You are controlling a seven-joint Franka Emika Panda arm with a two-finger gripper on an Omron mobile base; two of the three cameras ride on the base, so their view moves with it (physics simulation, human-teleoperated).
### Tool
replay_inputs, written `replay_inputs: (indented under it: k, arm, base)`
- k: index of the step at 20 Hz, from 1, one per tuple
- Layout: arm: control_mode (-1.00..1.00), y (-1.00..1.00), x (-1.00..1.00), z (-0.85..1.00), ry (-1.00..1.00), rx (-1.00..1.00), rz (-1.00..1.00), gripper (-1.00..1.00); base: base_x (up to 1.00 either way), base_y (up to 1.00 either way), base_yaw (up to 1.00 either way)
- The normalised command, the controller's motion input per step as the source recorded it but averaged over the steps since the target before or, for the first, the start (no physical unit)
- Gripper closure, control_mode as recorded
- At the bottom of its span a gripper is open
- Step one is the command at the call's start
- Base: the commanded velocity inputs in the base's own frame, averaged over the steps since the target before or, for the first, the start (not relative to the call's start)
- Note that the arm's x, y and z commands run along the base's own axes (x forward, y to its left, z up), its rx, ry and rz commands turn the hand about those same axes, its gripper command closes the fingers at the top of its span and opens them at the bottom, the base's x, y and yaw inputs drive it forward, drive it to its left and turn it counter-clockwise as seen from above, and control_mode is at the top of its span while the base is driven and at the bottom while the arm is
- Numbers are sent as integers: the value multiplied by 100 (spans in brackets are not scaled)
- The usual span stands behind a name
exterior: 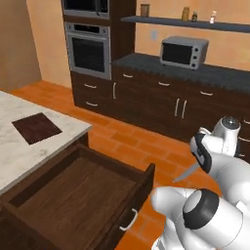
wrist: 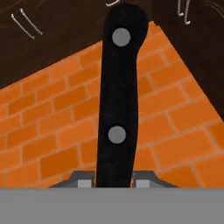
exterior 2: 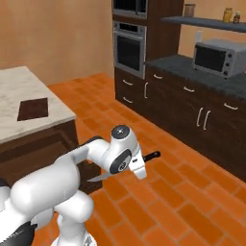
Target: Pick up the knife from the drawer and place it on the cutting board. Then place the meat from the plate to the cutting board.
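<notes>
Your gripper [exterior 2: 140,169] jaws are clamped on the knife [exterior 2: 126,168], held over the floor, off the open drawer's [exterior: 73,195] front. Blade axis runs approx. level. Cutting board [exterior: 36,128] lies on the counter beyond the drawer; carry knife that way.

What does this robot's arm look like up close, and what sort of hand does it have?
The arm is glossy white, made of fat rounded segments linked by dark grey and black joints, each capped with a round grey disc. No loose cables show. Its hand is a small gripper with two short dark-grey fingers.
</notes>
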Motion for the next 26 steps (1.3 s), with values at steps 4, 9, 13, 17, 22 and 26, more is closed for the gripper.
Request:
replay_inputs:
  k: [4, 9, 13, 17, 22, 26]
  arm:
    - [100, 0, 0, 0, 0, 0, 0, 100]
    - [100, 0, 0, 0, 0, 0, 0, 100]
    - [100, 0, 0, 0, 0, 0, 0, 100]
    - [100, 0, 0, 0, 0, 0, 0, 100]
    - [100, 0, 0, 0, 0, 0, 0, 100]
    - [100, 0, 0, 0, 0, 0, 0, 100]
  base:
    - [0, -39, 78]
    - [7, -86, 49]
    - [21, -100, 6]
    - [40, -100, 4]
    - [35, -100, 2]
    - [37, -100, 1]
